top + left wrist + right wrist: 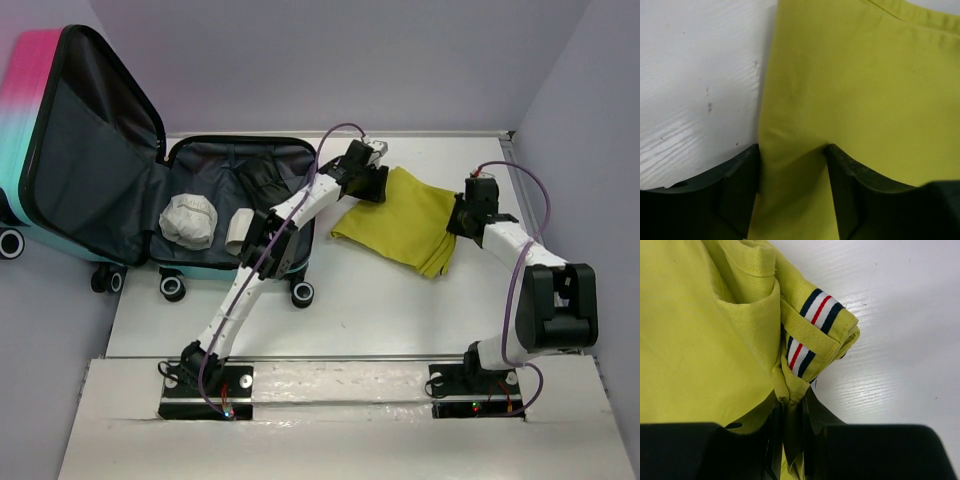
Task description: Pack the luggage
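The luggage (90, 160) lies open at the table's left, its pink-to-teal lid upright and its grey-lined lower half (215, 160) flat. A folded yellow garment (405, 220) lies on the table to its right. My left gripper (368, 172) is at the garment's left edge. In the left wrist view it (792, 150) is open, its fingers (740, 185) straddling the cloth's edge (865, 75). My right gripper (462, 218) is at the garment's right edge. In the right wrist view it (792, 405) is shut on a pinch of yellow cloth (700, 330) beside striped ribbon tabs (821, 310).
In the lower half of the luggage lie a white cap-like item (188, 218), a black item (262, 182) and a white rolled item (240, 230). The left arm reaches across the suitcase's right rim. Purple walls close in the back and right sides.
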`<state>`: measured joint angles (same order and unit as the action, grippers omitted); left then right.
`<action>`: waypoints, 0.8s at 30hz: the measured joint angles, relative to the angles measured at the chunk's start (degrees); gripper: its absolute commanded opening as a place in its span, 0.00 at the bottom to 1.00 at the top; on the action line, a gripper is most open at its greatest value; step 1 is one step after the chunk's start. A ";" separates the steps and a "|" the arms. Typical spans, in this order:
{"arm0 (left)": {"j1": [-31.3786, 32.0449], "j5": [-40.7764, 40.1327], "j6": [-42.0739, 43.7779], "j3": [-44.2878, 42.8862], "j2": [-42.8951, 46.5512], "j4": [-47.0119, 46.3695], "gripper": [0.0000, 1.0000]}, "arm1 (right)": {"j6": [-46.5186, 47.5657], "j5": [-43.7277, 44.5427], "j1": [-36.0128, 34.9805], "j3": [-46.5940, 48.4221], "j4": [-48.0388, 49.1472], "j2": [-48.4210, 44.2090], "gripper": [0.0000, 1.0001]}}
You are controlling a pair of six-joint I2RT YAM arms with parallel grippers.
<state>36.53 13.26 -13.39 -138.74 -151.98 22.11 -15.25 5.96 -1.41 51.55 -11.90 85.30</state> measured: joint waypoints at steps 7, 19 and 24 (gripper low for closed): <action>-0.15 5.64 -1.49 4.94 0.42 -8.17 0.06 | -0.96 -0.11 0.26 -0.35 0.04 -1.09 0.07; 0.87 3.78 -4.70 17.49 18.23 -9.53 0.06 | -1.70 -4.37 -0.22 0.44 -2.29 -13.75 0.07; 0.50 -1.18 -4.48 22.97 37.11 -8.76 0.06 | -2.78 -4.39 -7.74 9.90 -2.71 -15.93 0.07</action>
<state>37.04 12.08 -17.87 -115.77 -114.87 13.34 -18.02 1.56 -9.15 61.45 -14.61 69.36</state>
